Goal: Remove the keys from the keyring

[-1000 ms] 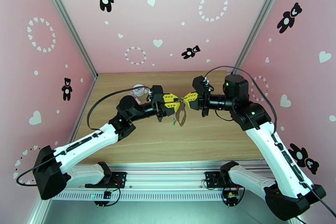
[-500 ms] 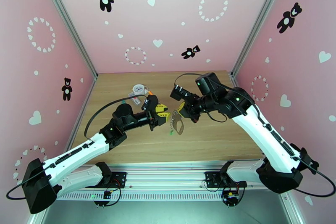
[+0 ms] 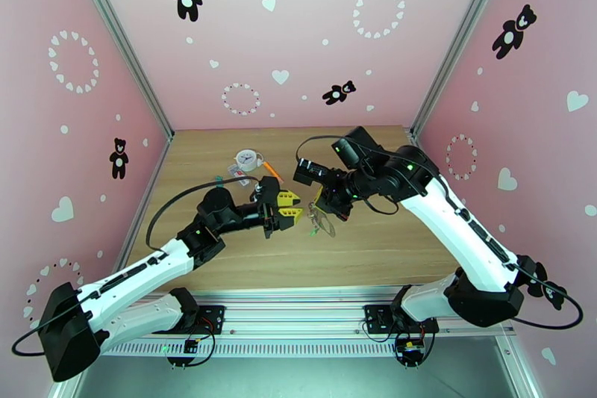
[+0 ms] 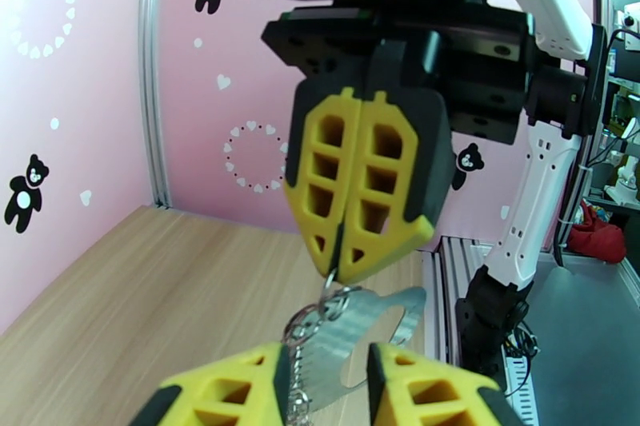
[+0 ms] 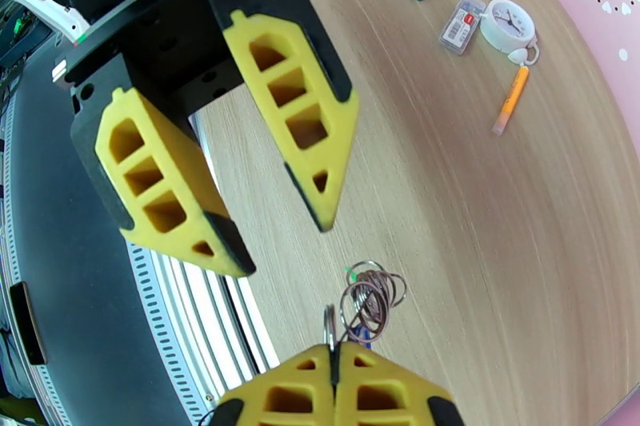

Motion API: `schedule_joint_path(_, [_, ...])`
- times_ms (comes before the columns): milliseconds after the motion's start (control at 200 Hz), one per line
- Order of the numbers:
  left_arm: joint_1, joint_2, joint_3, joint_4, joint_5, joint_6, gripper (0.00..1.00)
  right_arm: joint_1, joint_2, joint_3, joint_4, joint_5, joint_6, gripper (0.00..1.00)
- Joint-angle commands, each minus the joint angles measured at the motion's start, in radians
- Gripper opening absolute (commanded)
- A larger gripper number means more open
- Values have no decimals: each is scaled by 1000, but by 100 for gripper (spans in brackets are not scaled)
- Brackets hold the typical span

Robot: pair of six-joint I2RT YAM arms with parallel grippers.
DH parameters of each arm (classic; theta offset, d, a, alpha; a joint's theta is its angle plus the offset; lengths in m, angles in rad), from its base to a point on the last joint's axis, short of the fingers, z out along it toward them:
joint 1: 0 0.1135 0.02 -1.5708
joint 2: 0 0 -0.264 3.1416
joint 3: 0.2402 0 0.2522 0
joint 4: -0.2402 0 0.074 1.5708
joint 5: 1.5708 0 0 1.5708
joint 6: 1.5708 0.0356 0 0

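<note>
Left pincer [image 5: 280, 244]: now spread apart, holding nothing, pulled back to the left
Right pincer [image 4: 340, 266]: clenched on the keyring [image 5: 370, 296], mid frame
Keys [image 5: 359, 332]: look still on, so not done

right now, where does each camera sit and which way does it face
top external: fixed above and behind the arms, looking down on the table; both arms, left hand, right hand.
left wrist: on the left arm, facing the right wall; own fingers at bottom, shut right hand ahead.
right wrist: on the right arm, facing down and left across the table; own shut fingers at bottom, open left hand opposite.
shared: both wrist views show the keyring in the right hand.
</note>
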Motion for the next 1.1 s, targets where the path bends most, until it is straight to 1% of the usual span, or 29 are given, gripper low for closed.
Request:
schedule_joint_path(0, [9, 41, 28, 74, 69, -45, 32, 7, 11, 31, -16, -7, -25, 0])
schedule_joint_path(55, [9, 59, 37, 77, 84, -51, 31, 7, 10, 30, -12, -5, -27, 0])
schedule_joint_path(260, [10, 81, 50, 94, 64, -53, 30, 8, 5, 27, -9, -10, -45, 0])
schedule_joint_path(345, [9, 98, 65, 90, 80, -52, 29, 9, 5, 27, -8, -18, -51, 0])
schedule_joint_path(465, [9, 121, 83, 95, 88, -54, 25, 8, 4, 20, -8, -20, -56, 0])
schedule_joint_path(611, [9, 137, 99, 92, 100, -53, 23, 8, -1, 20, 0, -23, -56, 0])
schedule_joint_path(711, [9, 145, 105, 89, 116, -49, 17, 8, -1, 18, 3, -11, -56, 0])
schedule_joint_path(841, [10, 146, 102, 88, 123, -46, 15, 8, -2, 19, 6, -9, -56, 0])
schedule_joint_path(926, [9, 146, 105, 69, 126, -33, 9, 8, -5, 19, 9, 3, -55, 0])
schedule_joint_path(1011, [9, 147, 105, 55, 124, -18, 5, 8, -12, 18, 19, 5, -52, 0])
schedule_joint_path(1071, [9, 145, 105, 46, 117, -2, 0, 8, -16, 19, 25, 5, -49, 0])
schedule_joint_path(1096, [10, 144, 105, 44, 114, 3, 0, 8, -17, 19, 27, 7, -47, 0])
